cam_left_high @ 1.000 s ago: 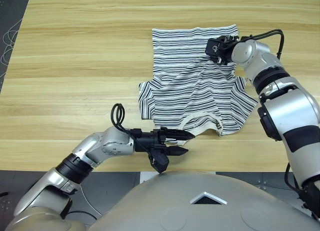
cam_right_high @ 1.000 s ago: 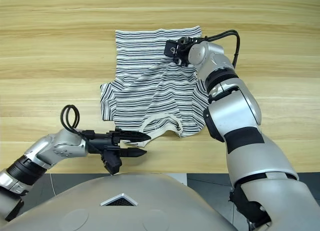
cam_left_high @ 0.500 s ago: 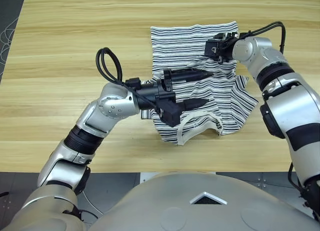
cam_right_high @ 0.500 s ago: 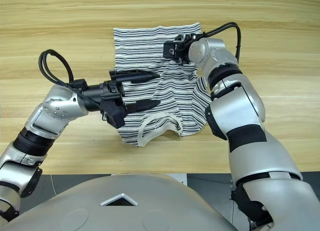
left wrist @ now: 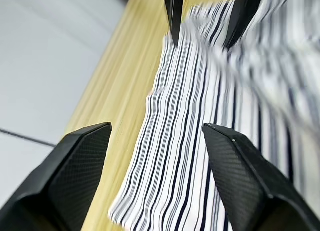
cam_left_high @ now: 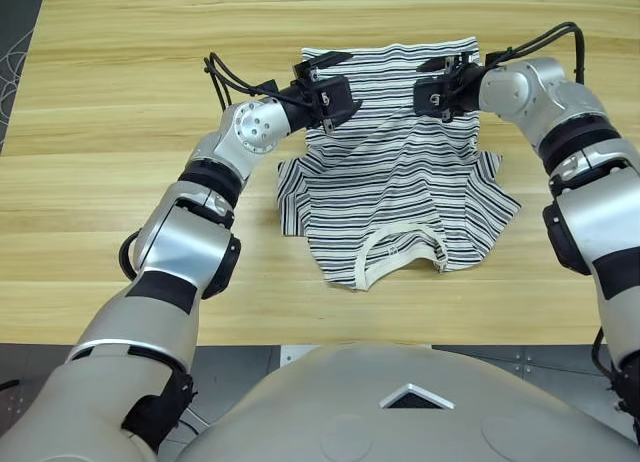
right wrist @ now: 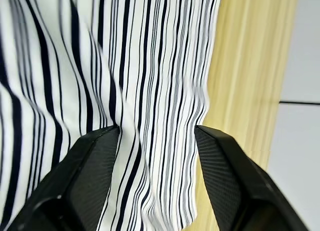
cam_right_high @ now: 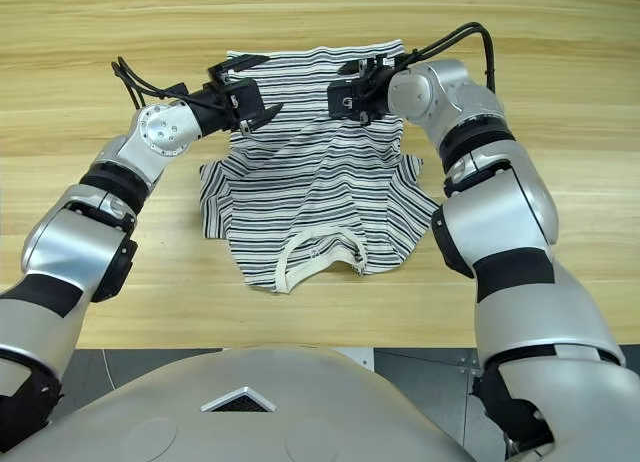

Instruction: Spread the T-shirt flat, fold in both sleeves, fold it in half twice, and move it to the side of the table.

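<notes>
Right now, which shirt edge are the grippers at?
The hem, the far edge: left gripper and right gripper near its corners; the collar faces the robot.

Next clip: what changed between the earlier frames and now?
The left gripper swung from the table's near edge, up across the T-shirt, to its far left corner, with its fingers open all the way. The right gripper stayed near the far right corner, shifting only slightly. Nothing was grasped or released. The T-shirt lies where it was, collar toward the robot.
</notes>
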Robot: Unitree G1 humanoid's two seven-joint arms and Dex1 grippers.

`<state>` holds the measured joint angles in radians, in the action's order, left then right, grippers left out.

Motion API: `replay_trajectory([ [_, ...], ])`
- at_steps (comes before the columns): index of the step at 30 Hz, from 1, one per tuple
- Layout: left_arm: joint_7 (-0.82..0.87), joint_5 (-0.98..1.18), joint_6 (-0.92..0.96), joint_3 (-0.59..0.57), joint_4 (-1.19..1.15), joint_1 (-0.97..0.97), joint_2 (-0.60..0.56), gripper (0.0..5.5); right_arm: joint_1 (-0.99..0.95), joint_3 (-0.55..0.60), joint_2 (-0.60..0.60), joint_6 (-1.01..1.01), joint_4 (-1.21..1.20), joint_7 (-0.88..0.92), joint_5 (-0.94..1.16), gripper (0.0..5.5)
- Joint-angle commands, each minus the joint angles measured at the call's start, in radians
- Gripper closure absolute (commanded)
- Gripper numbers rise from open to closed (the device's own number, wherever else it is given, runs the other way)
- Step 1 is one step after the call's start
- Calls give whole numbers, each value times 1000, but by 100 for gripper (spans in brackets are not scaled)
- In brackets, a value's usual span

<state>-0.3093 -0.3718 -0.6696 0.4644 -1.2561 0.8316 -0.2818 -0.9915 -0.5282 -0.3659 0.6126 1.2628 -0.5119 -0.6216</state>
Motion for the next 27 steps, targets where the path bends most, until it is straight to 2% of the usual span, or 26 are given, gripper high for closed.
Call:
replay_trajectory([
  [1,72,-72,81,12,-79,26,4,211,26,23,-37,53,-62,-20,34,272],
  [6,95,-122,163,12,-112,-4,7,211,92,78,-70,107,-209,-96,136,272],
  [8,104,-145,177,20,-116,-18,-3,211,178,110,-89,103,-354,-199,246,272],
  [12,139,-190,181,41,-121,-54,-55,211,467,125,-171,-20,-808,-351,428,272],
  [16,149,-198,180,33,-122,-70,-112,211,666,151,-217,-151,-1089,-377,500,272],
  [21,165,-210,172,31,-118,-63,-140,211,785,171,-216,-247,-1227,-365,542,272],
  [27,192,-204,133,6,-109,-31,-151,211,835,264,-237,-284,-1276,-347,615,272],
])
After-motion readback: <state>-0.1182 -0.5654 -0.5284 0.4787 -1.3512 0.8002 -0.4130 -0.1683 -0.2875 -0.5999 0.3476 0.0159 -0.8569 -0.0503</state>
